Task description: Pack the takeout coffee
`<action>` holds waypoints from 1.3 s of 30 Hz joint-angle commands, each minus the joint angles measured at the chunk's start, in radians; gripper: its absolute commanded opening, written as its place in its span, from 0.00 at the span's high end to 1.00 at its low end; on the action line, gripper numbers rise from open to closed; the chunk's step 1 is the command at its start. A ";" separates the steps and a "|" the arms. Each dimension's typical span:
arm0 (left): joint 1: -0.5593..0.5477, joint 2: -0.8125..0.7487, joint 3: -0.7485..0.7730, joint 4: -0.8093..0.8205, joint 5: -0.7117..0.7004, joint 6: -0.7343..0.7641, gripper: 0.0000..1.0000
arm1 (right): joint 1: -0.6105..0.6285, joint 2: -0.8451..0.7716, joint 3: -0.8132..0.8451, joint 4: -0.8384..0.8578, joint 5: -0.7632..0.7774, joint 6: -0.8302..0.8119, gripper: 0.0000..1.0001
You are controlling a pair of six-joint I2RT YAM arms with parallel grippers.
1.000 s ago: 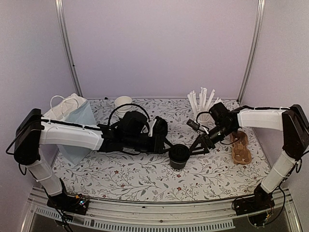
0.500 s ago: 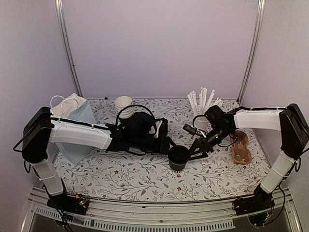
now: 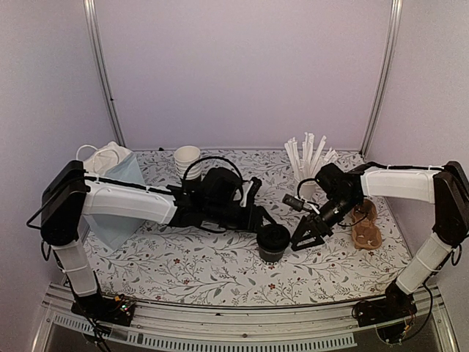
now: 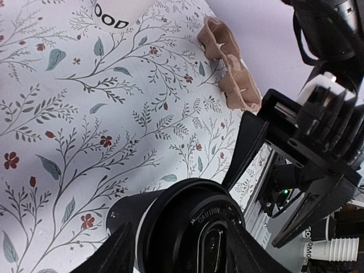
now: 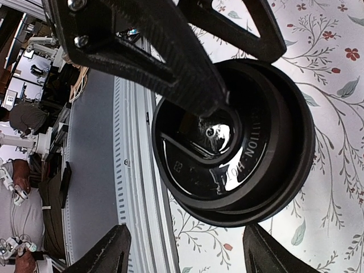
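**A:** Where is the takeout coffee [image 3: 272,246]?

**B:** It stands upright on the flowered table [image 3: 183,268], about the middle and nearer the front edge. Its black lid is on. From above, part of its wall shows.

**A:** And the left gripper [image 3: 262,220]?

**B:** It lies at the cup's far-left rim with its jaws partly apart. In the left wrist view its fingers [image 4: 119,256] flank the lid, but the bottom of that view cuts them off. Whether they press on the cup cannot be told.

**A:** The right gripper [image 3: 304,240]?

**B:** It is just beside the cup on the right, not touching it. Its jaws stand wide apart and hold nothing.

**A:** Is anything else hard to make out?

**B:** The brown pulp carrier [image 3: 365,226] at the right sits partly behind the right arm. A white cup [image 4: 116,11] in the left wrist view is cropped, leaving only the letters "OOD"
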 commanded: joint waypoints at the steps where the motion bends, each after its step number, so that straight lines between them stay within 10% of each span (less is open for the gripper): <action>1: 0.011 -0.062 -0.015 -0.014 -0.076 0.033 0.43 | -0.031 -0.030 -0.006 -0.038 -0.008 -0.027 0.30; 15: -0.005 -0.224 -0.333 0.179 -0.003 -0.325 0.43 | -0.099 0.020 0.066 0.117 0.038 0.129 0.44; 39: 0.021 -0.034 -0.179 0.306 0.084 -0.260 0.44 | -0.039 0.016 0.025 0.052 -0.033 0.070 0.41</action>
